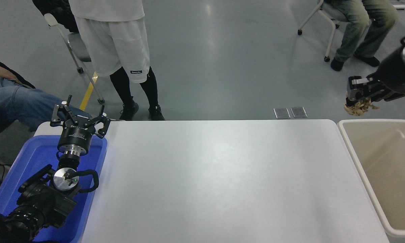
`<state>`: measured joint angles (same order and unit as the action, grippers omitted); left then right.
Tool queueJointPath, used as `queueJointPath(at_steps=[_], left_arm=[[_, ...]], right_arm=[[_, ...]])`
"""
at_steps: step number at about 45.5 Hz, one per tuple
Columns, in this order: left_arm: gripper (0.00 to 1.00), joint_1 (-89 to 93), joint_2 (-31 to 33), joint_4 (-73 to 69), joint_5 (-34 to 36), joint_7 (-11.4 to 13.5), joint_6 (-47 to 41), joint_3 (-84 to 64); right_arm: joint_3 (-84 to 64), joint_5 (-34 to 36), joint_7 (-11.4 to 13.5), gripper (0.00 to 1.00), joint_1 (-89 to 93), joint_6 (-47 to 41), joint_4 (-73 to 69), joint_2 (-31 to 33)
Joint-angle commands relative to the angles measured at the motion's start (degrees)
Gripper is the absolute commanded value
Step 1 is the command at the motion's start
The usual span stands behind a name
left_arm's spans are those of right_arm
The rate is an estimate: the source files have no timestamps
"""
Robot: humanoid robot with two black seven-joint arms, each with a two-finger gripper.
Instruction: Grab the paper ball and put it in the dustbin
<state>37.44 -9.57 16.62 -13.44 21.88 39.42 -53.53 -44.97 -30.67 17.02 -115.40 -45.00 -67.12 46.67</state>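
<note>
The tan crumpled paper ball (358, 108) hangs in the air at the far right, pinched in my right gripper (356, 101), which is shut on it. Gripper and ball sit above the far left corner of the beige dustbin (354, 153), which stands off the table's right edge. My left gripper (79, 118) is parked at the lower left over the blue tray, its fingers spread open and holding nothing.
A shallow blue tray (27, 162) lies at the table's left end. The white table (215, 179) fills the middle. A person in white shorts (114, 47) stands beyond the far edge. Seated people are at the far left (13, 101) and top right (360, 20).
</note>
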Motion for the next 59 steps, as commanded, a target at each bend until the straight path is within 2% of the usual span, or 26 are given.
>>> queueJointPath(at_steps=[1, 19, 36, 45, 53, 59], left_arm=[[0.99, 0.0, 0.0, 0.0, 0.0, 0.0, 0.0, 0.0], [0.99, 0.0, 0.0, -0.1, -0.1, 0.0, 0.0, 0.0], [0.99, 0.0, 0.0, 0.0, -0.1, 0.0, 0.0, 0.0], [0.99, 0.0, 0.0, 0.0, -0.1, 0.0, 0.0, 0.0], [0.99, 0.0, 0.0, 0.0, -0.1, 0.0, 0.0, 0.0], [0.99, 0.0, 0.0, 0.0, -0.1, 0.0, 0.0, 0.0]], right_arm=[[0.3, -1.3, -0.1, 0.00, 8.4, 0.0, 11.0, 2.1], [3.9, -1.1, -0.1, 0.00, 24.1, 0.0, 29.4, 2.1], [16.5, -0.3, -0.2, 0.00, 41.4, 0.2, 35.8, 2.3], [24.6, 1.0, -0.2, 0.00, 52.3, 16.7, 36.4, 1.9], [30.6, 1.7, -0.4, 0.00, 57.1, 23.4, 36.5, 1.1], [33.5, 3.3, -0.5, 0.00, 60.7, 31.5, 37.1, -1.4]])
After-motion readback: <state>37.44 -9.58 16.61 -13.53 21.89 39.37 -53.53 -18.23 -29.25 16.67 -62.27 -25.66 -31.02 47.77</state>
